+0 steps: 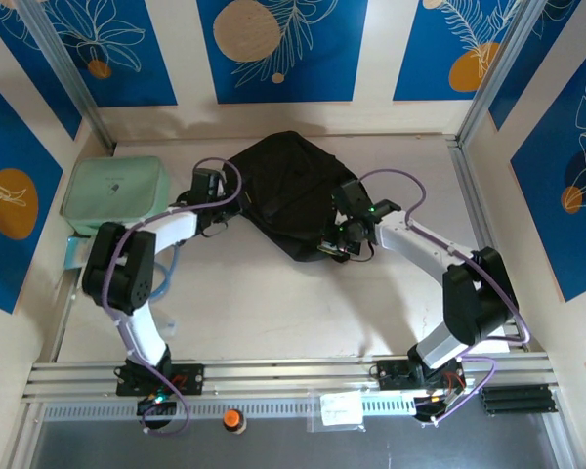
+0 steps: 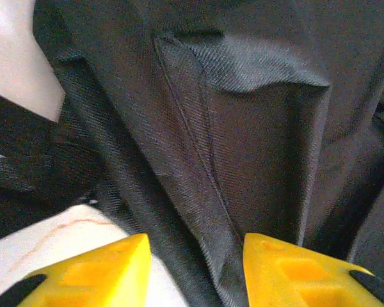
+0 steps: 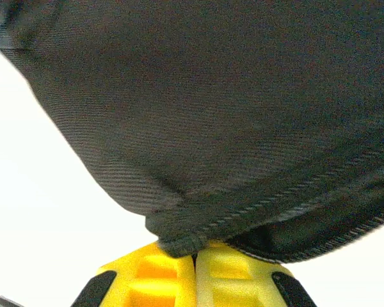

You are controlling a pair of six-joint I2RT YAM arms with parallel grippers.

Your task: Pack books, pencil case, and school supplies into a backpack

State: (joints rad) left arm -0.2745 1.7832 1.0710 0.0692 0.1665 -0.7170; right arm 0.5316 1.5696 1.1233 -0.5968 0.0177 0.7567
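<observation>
Black backpack (image 1: 278, 186) lies crumpled, its inside hidden — right jaws pinch its hem, left jaws parted.

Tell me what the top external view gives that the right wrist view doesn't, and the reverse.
Top external: the mint-green case at far left, and the left end effector at the left edge of the black backpack. Right wrist: a close-up of the yellow fingers pressed together on a fold of the fabric's hem. Both: the backpack and the right end effector at its near-right edge.
</observation>
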